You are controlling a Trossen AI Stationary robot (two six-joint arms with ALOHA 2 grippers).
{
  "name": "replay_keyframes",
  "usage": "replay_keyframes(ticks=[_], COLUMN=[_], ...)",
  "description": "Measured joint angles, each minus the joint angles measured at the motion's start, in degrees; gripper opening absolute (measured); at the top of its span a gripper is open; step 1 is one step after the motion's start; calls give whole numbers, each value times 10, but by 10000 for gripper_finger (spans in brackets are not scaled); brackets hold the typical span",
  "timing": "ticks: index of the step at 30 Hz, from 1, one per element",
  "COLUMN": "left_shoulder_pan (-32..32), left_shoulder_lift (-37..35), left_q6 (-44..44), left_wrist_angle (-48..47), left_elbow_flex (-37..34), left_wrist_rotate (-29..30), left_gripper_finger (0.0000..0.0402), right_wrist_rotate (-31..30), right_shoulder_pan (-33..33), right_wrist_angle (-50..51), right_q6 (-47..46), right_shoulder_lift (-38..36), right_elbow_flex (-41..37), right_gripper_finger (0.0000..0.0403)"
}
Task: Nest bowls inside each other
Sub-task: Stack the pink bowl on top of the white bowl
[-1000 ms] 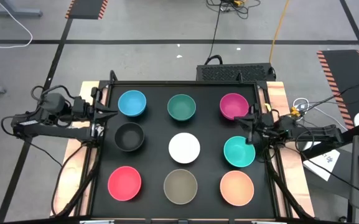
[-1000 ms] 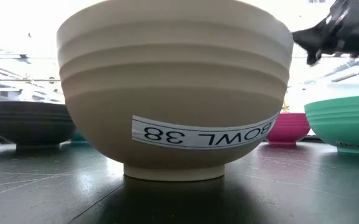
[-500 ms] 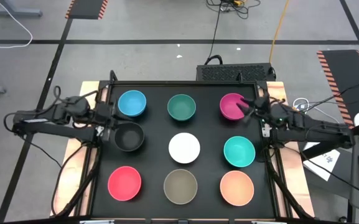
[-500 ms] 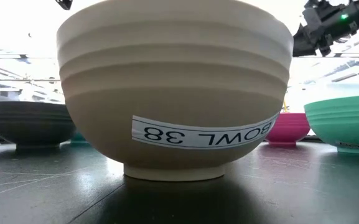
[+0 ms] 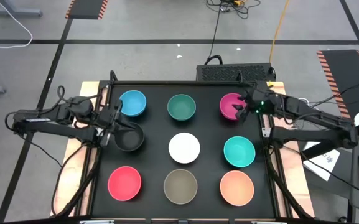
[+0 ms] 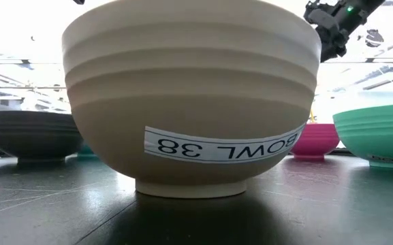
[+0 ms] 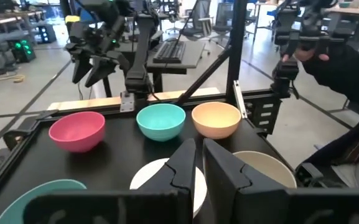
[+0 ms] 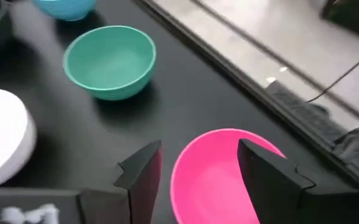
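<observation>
Reaching in from the surface's (image 5: 154,124) right edge in the high view, the right end effector (image 5: 240,109) hovers at the magenta bowl's (image 5: 230,104) rim, while the left end effector (image 5: 112,118) sits between the light blue bowl (image 5: 132,102) and black bowl (image 5: 129,137). The left wrist view shows its fingers (image 7: 185,165) together, holding nothing. The right wrist view shows the right fingers (image 8: 143,171) apart above the magenta bowl.

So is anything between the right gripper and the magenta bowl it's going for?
Nothing visible is. The right gripper hangs open just above the magenta bowl, its fingers straddling the near rim with only bare tray around. The dark green bowl sits well off to one side.
</observation>
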State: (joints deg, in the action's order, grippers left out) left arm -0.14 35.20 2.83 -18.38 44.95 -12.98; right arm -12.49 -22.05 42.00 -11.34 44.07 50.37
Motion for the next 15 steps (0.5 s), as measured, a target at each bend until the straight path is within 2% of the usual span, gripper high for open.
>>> replay_keyframes(ticks=[3,9,15], left_shoulder_pan=[0,0,0], left_shoulder_lift=[0,0,0], left_q6=[0,-1,3], left_wrist_angle=[2,3,2], left_elbow_flex=[0,0,0], left_wrist_rotate=[-11,-21,-21], left_gripper_finger=[36,36,36], right_wrist_rotate=[66,97,158], right_shoulder_pan=[-52,-153,-192], right_wrist_angle=[39,155,159], right_q6=[13,41,87], right_shoulder_lift=[11,50,110], right_elbow_flex=[22,41,43], right_gripper_finger=[205,205,204])
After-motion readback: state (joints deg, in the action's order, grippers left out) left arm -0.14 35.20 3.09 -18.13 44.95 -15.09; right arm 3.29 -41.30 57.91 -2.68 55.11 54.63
